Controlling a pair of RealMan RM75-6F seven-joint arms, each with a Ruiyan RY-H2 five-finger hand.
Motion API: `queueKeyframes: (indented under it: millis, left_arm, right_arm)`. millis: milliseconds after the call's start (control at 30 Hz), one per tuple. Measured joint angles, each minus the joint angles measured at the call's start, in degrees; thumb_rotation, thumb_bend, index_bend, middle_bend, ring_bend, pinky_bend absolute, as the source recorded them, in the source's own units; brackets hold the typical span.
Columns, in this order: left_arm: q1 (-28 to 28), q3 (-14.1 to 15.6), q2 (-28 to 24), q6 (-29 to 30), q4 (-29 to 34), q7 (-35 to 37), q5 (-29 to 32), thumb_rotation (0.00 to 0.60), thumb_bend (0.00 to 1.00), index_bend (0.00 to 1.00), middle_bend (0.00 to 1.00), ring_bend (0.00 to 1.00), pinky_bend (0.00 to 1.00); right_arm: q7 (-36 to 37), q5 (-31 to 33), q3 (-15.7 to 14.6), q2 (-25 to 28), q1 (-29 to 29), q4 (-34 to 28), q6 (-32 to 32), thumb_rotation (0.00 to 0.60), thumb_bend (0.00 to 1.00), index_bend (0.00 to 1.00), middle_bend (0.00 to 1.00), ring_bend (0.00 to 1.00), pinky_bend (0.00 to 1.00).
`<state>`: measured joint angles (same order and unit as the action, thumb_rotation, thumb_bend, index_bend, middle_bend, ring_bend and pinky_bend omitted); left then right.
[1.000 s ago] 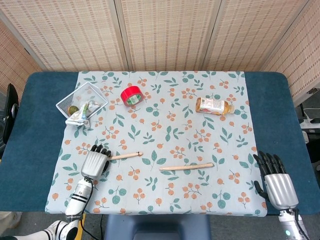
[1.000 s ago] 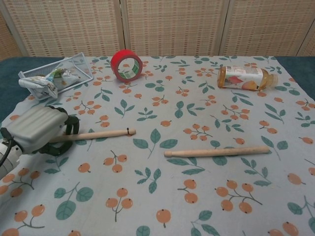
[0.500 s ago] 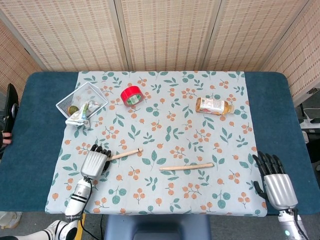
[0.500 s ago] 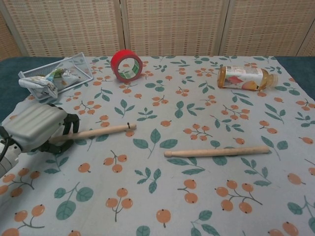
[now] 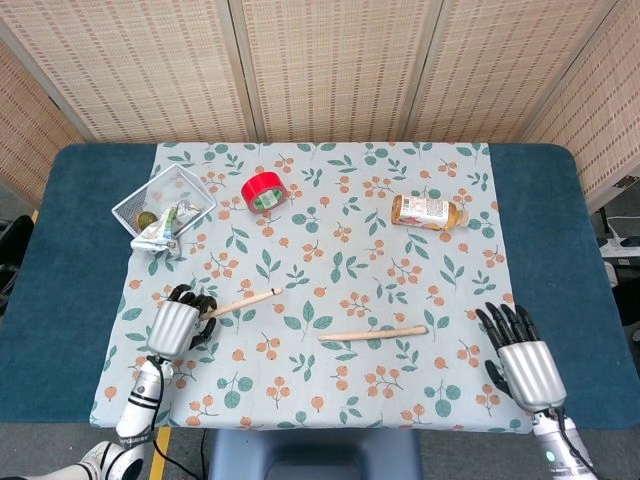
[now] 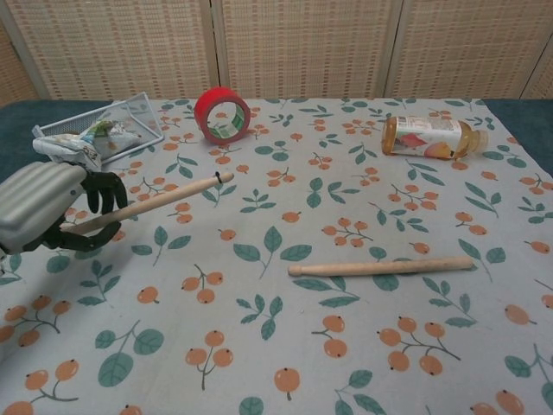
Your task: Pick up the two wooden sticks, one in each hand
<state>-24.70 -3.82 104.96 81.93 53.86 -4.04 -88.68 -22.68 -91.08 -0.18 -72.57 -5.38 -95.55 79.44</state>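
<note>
A: The first stick [image 6: 143, 206] is off the cloth now. A second ago it lay flat near the table's left edge with the left hand [image 6: 39, 212] curled over its butt; now the fingers are wrapped around that end and the tip angles up toward the far side.

B: So it's properly gripped, not just pinned?

A: I'd say so. In the chest view the shaft stands clear above the tablecloth [image 6: 276, 346], and in the head view it has swung from lying crosswise to pointing up and right.

B: And the second stick [image 5: 373, 333]?

A: It hasn't moved: flat on the cloth, right of centre, toward the near edge. The right hand [image 5: 522, 364] has shifted a little inward along the near right corner, fingers spread, holding nothing, still well apart from that stick.

B: Half done, then.

A: By my reading, yes. The right hand has to travel left to reach it. The tape roll [image 5: 264, 190], bottle [image 5: 428, 211] and wire basket [image 5: 170, 185] sit along the far side, out of its way.
</note>
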Motion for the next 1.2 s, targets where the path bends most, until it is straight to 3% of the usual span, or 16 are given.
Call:
queueKeyframes:
  millis: [267,533,867,1200]
  left_arm:
    - [1.94,1.02,-4.24,3.6,2.18,1.5,-2.14,0.6,0.54,0.81,0.86,0.5,0.29]
    - [2.5,1.14,-5.48,4.04,3.17,1.14,-2.48,0.6,0.54,0.81,0.86,0.5,0.29]
    - [2.52,1.11,-5.76,3.7,2.62,2.5,-2.68,0.6,0.54,0.81,0.85,0.5,0.29]
    - [2.54,1.29,-6.57,2.46,3.71,1.94,-2.48,0.6,0.54,0.81,0.86,0.51,0.29]
  right_arm:
    - [-8.0,3.81,1.81,-5.83,-6.72,0.46,-11.13,0.6,0.33,0.09,0.18,0.0,0.0]
    - [-15.29,8.95,4.53,-15.33,-12.85,5.57,-16.81,0.6,0.33,0.21,0.29,0.0,0.0]
    - [-19.51,10.85,4.91,-21.79,-16.01,11.68,-17.49,0.6,0.33,0.36,0.39,0.04,0.01]
    - [-21.39,12.19,4.12,-22.88,-17.25,12.94,-16.9,0.6,0.33,0.48,0.45,0.12,0.03]
